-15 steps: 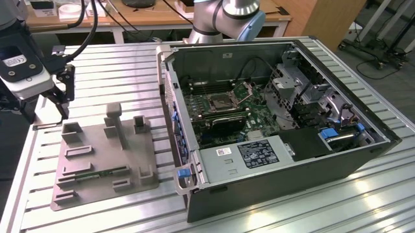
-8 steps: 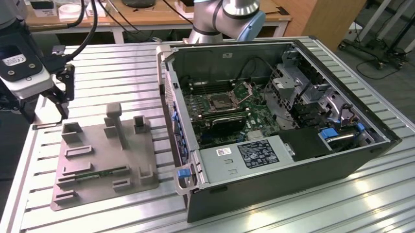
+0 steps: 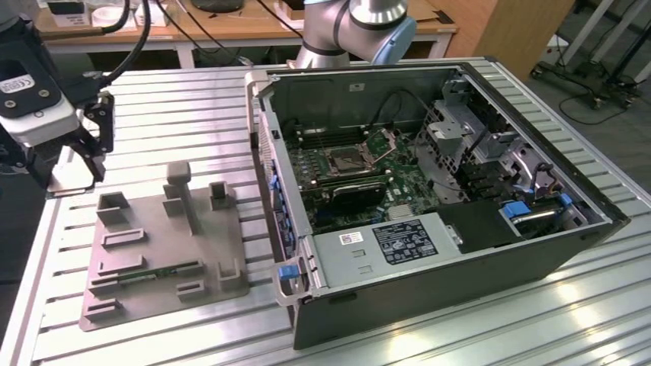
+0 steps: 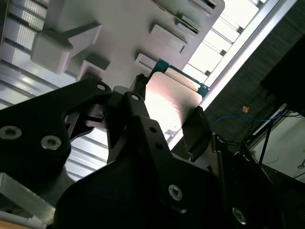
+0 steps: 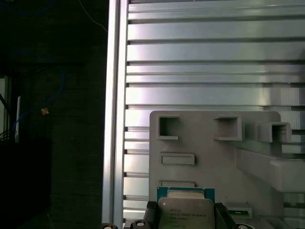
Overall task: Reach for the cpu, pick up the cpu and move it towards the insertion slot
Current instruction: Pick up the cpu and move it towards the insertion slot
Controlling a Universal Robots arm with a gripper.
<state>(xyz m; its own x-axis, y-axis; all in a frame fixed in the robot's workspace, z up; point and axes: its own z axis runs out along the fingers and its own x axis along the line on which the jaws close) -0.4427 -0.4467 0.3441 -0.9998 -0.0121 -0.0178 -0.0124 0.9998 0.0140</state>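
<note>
**At 9 o'clock in the exterior view: cpu in grip, off the tray**

Tool: the gripper hangs over the slatted table, at about 9 o'clock in the exterior view. Its jaws are closed narrow across the cpu. Each of the two fingers presses an opposite edge.

Item held: in both wrist views the cpu shows a silvery face with a green-blue rim, lying square between the jaws. It looks clear of every surface.

Below the tool: a grey tray of moulded pockets and posts. In the first wrist view the pockets nearest the cpu look empty.

Destination: the slot, a dark square in a shiny frame on the green board. It sits inside the open case, near the centre of the exterior view. From the gripper it lies at roughly 3 o'clock and well apart.

Step in hand: reach and pick-up look complete, so this reads as the start of the carry toward the slot.

What the carry calls for:
- travel across the tray toward 3 o'clock
- height enough to clear the tray posts and the case's near wall
- the cpu kept level and square in the jaws
- an approach that avoids the cables and the raised frame beside the slot
</note>
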